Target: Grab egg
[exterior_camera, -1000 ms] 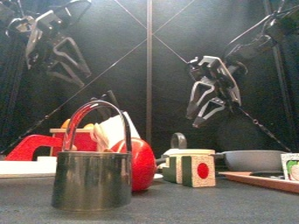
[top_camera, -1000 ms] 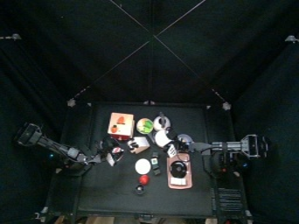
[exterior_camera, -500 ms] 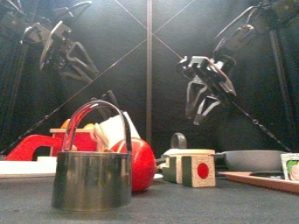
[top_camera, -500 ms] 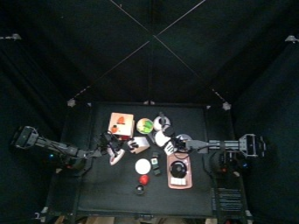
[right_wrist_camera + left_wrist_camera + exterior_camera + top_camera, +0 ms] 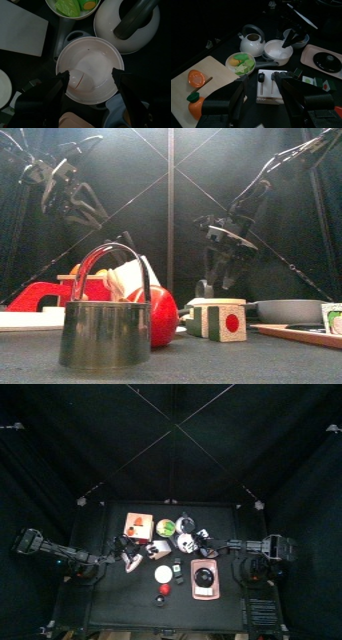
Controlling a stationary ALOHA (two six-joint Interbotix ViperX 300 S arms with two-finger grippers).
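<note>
Right gripper point(image 5: 91, 76) jaws held apart over white bowl point(image 5: 67, 50). Egg point(image 5: 84, 75) presumed inside: light, smooth, fragile, so 2 sides to be pinched gently. Left gripper point(image 5: 261, 79) jaws apart.

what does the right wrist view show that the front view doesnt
Of the two, only the right wrist view shows inside the white bowl under the right gripper, jaws open, plus the green-filled bowl. Only the front view shows the metal handled cup, the red ball and the dotted cube, with the left gripper raised behind. Both show the right gripper over the table's middle.
</note>
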